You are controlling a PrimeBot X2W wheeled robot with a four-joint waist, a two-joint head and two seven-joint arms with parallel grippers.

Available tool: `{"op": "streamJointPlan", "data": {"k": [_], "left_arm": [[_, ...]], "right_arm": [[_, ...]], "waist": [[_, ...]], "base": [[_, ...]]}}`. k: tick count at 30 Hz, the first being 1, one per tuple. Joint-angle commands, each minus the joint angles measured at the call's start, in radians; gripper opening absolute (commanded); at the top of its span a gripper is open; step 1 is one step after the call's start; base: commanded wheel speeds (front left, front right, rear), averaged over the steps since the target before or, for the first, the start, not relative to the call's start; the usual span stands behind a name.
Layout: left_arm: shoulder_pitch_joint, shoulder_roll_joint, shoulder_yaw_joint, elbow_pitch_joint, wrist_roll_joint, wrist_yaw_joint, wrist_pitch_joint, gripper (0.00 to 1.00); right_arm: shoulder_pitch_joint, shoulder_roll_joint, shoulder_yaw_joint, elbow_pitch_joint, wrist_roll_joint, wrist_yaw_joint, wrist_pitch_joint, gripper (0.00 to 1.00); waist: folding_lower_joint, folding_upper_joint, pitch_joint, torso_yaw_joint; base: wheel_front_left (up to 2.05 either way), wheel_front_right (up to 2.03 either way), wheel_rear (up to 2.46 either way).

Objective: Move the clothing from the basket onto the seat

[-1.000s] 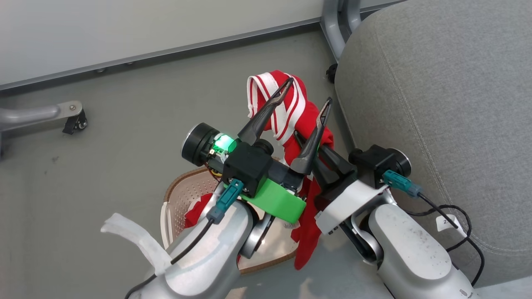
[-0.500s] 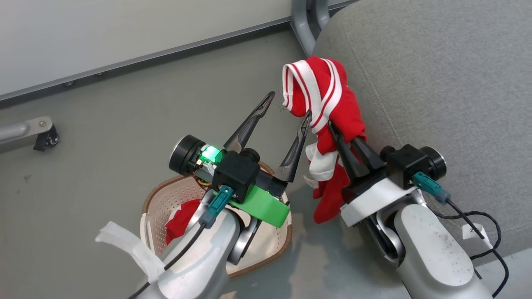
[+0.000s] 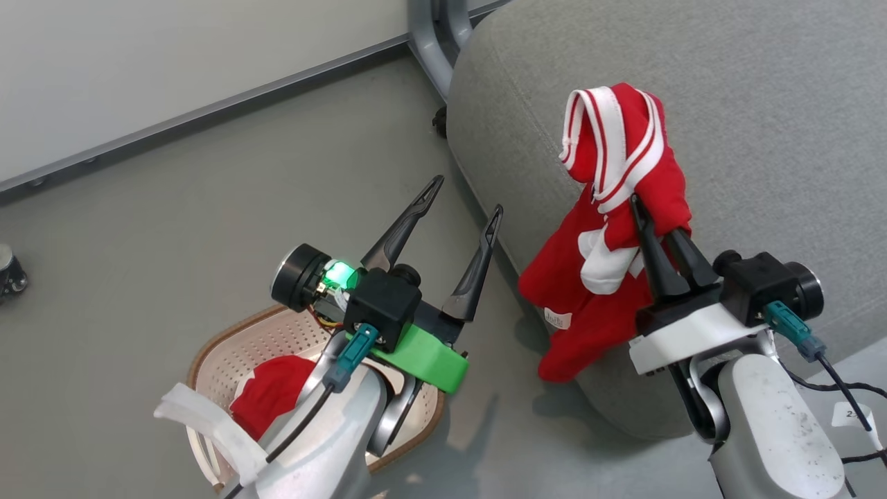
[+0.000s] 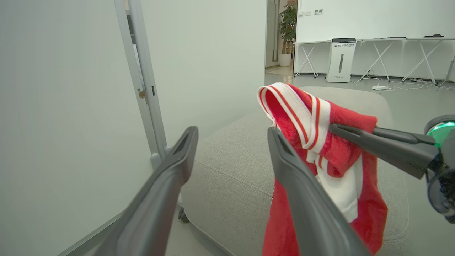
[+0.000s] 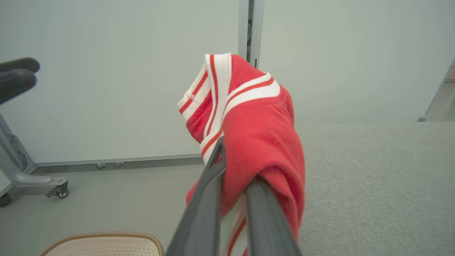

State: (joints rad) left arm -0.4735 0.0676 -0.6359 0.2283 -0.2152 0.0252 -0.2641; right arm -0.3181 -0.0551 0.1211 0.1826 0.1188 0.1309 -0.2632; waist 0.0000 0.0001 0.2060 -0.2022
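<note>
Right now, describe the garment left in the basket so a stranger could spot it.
Left of the grey seat, a cream basket stands on the floor. Inside lies a plain red cloth, lacking the white stripes of the jersey in the right claw.

Smooth grey floor (image 3: 173, 208) in front of me carries the cream basket (image 3: 235, 343) low left, the big grey seat (image 3: 762, 104) to its right with bare floor between, a grey metal leg (image 3: 429, 41) by the seat's far corner, a black caster (image 3: 10, 274) far left.
</note>
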Motion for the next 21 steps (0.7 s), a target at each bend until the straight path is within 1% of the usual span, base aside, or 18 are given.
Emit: {"op": "streamJointPlan", "data": {"k": [1, 6, 12, 21], "left_arm": [[0.017, 0.005, 0.005, 0.003, 0.014, -0.006, -0.001, 1.00], [0.030, 0.004, 0.012, 0.010, 0.016, -0.013, -0.001, 1.00], [0.045, 0.003, 0.023, 0.008, 0.026, -0.023, -0.001, 1.00], [0.053, 0.012, 0.042, 0.014, 0.050, -0.035, -0.001, 1.00]], "right_arm": [[0.015, -0.005, -0.012, -0.010, -0.009, 0.000, -0.002, 0.00], [0.044, -0.016, -0.059, -0.031, -0.015, 0.000, -0.003, 0.00], [0.061, -0.021, -0.104, -0.041, 0.000, 0.000, -0.002, 0.00], [0.002, -0.037, -0.137, -0.065, 0.018, 0.000, -0.002, 0.00]], "waist": [[0.0000, -0.0001, 0.001, -0.034], [0.0000, -0.0001, 0.004, -0.069], [0.0000, -0.0001, 0.007, -0.094], [0.0000, -0.0001, 0.037, -0.105]], "base": [[0.00, 0.00, 0.00], [0.00, 0.00, 0.00], [0.00, 0.00, 0.00], [0.00, 0.00, 0.00]]}}
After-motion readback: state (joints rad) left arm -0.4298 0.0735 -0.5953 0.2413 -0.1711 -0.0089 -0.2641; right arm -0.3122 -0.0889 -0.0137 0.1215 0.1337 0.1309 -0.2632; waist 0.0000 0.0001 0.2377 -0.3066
